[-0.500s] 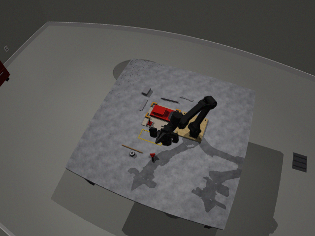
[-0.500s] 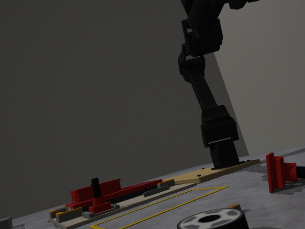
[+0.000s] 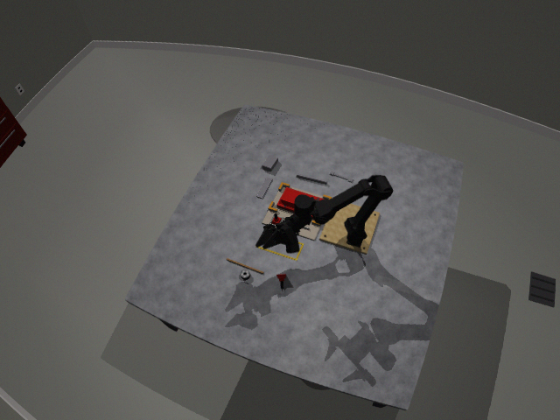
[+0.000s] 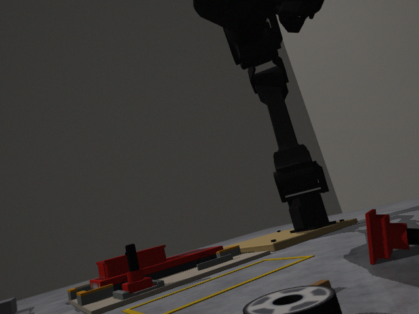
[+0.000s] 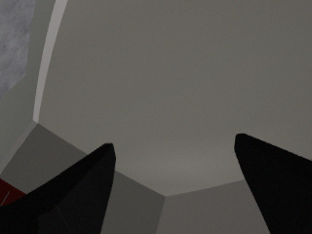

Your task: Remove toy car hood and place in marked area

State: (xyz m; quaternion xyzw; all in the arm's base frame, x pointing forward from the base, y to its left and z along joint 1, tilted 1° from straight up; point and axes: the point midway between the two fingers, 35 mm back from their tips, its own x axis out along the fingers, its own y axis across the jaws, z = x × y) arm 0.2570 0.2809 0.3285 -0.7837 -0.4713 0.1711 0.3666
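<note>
In the top view, we have the black gripper (image 3: 261,246) (image 5: 175,146) raised near the yellow-outlined marked area (image 3: 283,255) (image 4: 306,257). The red toy car (image 3: 289,196) (image 4: 114,268) sits on a pale flat board (image 3: 311,233) (image 4: 179,279); we cannot make out the hood's separate edges.

In the exterior view, we see a red block with a black upright peg (image 4: 138,284) (image 3: 276,220) beside the car. A black-and-white wheel (image 4: 264,302) (image 3: 241,275) lies outside the outline.

In the wrist view, our jaws are spread wide, pinching nothing.

exterior: gripper (image 3: 274,248) (image 5: 175,146) cut off | top: car (image 3: 287,197) (image 4: 158,267) partly hidden
</note>
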